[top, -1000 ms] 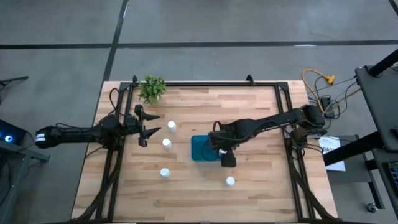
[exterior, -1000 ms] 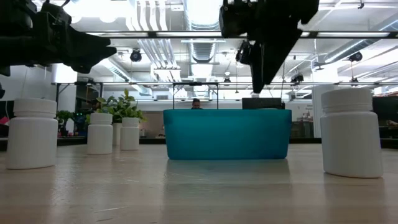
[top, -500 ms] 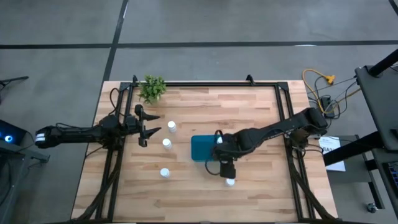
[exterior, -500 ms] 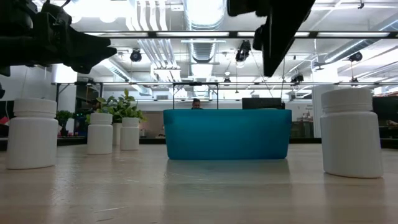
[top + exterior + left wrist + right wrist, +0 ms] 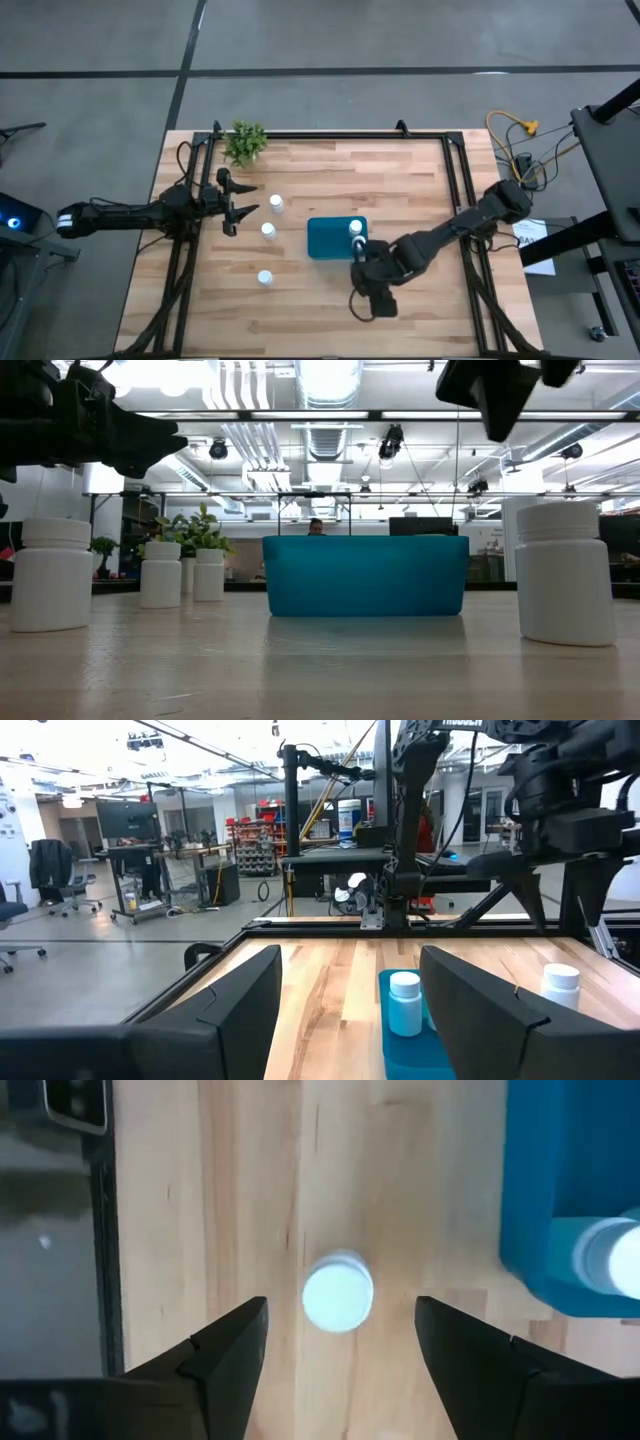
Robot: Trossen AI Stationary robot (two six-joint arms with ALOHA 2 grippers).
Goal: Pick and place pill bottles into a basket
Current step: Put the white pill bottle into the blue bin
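Right gripper: our right fingers are spread wide apart and hold nothing. They hang right over one pill bottle near the front edge of the table.
Left gripper: our left arm waits by the left side of the table. Its fingers are apart and empty too.
Bottles: we see three more white bottles standing on the wood on the left, one at the back, one in the middle and one nearer the front.
Basket: the blue basket sits in the middle of the table. Two bottles already stand inside it.
How it will feel: we think the bottle is light, hard and smooth. It could slip or tip over if we bump it.
Where to hold: we would squeeze the round sides, just under the cap.
Edges: the basket wall is close beside this bottle, and the table's front edge is near.
Room to move: we see bare wood all around the bottle, so the fingers can go straight down.
Plant: it stands far off in the back corner.
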